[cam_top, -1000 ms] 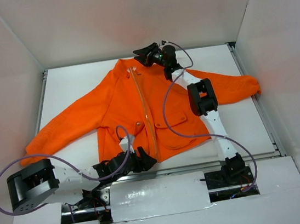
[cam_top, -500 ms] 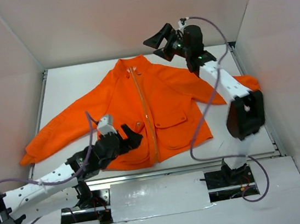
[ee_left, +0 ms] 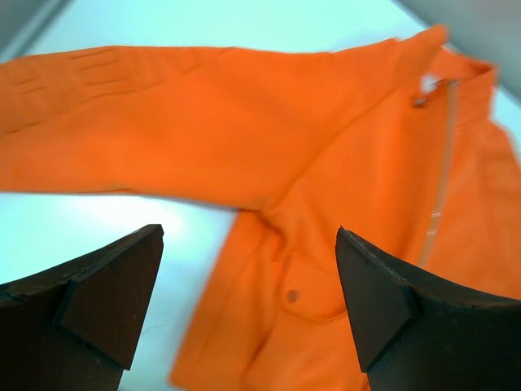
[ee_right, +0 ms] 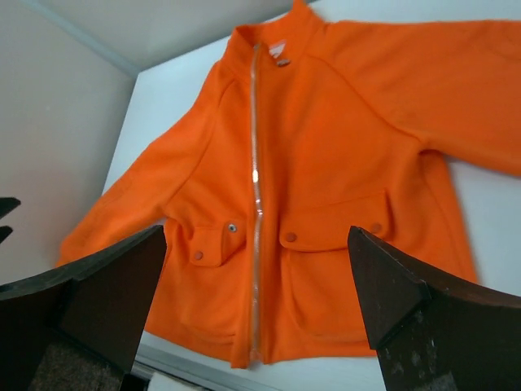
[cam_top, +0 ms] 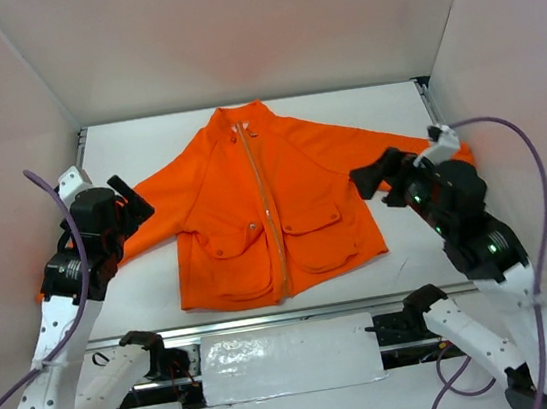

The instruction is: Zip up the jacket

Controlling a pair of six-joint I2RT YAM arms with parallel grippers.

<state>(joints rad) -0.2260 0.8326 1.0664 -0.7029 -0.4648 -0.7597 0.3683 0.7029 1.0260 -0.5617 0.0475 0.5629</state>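
No text, brand, number or sign is legible in any of my three views. A pale patch (ee_right: 273, 41) inside the collar of the jacket (ee_right: 334, 155) is too small and too blurred for me to read.

Free passage over the jacket (cam_top: 283, 203) between left arm (cam_top: 59, 318) and right arm (cam_top: 480, 238); walls (cam_top: 230, 29) enclose 3 table (cam_top: 153, 281) sides.
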